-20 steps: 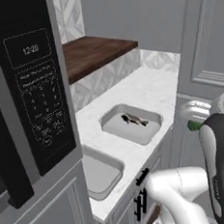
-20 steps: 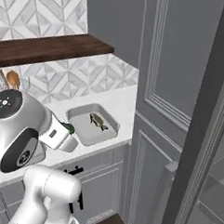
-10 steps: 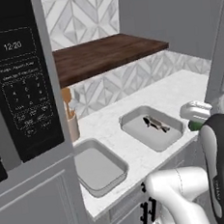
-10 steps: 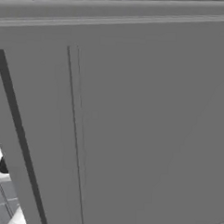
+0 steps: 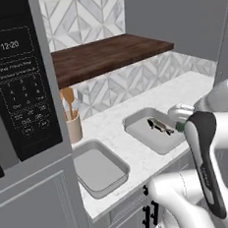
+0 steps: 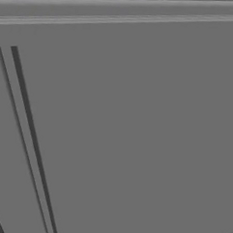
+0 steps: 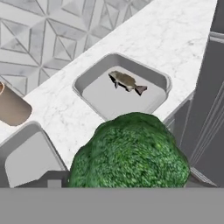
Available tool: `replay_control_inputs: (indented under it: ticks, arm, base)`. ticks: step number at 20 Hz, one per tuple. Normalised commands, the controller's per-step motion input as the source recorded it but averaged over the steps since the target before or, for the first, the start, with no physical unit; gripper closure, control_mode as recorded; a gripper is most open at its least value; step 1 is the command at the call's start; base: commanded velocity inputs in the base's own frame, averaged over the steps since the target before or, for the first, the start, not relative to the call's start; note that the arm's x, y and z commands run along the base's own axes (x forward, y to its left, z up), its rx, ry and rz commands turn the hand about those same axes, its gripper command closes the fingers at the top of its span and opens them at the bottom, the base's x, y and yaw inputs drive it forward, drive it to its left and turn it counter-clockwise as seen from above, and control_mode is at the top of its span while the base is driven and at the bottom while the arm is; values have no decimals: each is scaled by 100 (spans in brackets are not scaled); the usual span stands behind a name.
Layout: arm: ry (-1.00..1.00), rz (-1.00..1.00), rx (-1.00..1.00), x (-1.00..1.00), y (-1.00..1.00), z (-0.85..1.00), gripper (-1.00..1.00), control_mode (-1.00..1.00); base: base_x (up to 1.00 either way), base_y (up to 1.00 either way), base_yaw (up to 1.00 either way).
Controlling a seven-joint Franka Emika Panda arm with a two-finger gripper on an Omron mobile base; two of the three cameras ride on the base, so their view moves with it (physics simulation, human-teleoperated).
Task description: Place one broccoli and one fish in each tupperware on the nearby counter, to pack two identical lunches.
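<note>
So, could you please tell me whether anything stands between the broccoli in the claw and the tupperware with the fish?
Nothing visible does. In the hand view the broccoli sits at the claw, and it already overlaps the near edge of the tupperware holding the fish. The utensil cup stands off to the side.

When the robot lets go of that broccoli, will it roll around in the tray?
Probably not much. The broccoli has a bumpy, lumpy head, so it likely settles quickly. The tray has a raised rim that should stop it. It might bump the fish lying there.
</note>
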Motion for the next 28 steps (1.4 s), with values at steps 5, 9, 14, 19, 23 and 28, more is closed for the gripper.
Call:
replay_control_inputs:
  ticks: [5, 9, 14, 19, 23, 28]
  arm:
    - [0, 0, -1, 88, 14, -46, 100, -100]
    - [0, 0, 0, 85, -1, -32, 100, -100]
    - [2, 0, 0, 75, -2, -47, 100, -100]
    - [2, 0, 0, 61, -28, -51, 100, -100]
    - [2, 0, 0, 62, -13, -35, 100, -100]
    - [9, 0, 0, 68, 0, -27, 100, -100]
  base:
    - [0, 0, 0]
    - [0, 0, 0]
    - [0, 0, 0]
    - [0, 0, 0]
    - [0, 0, 0]
    - [0, 0, 0]
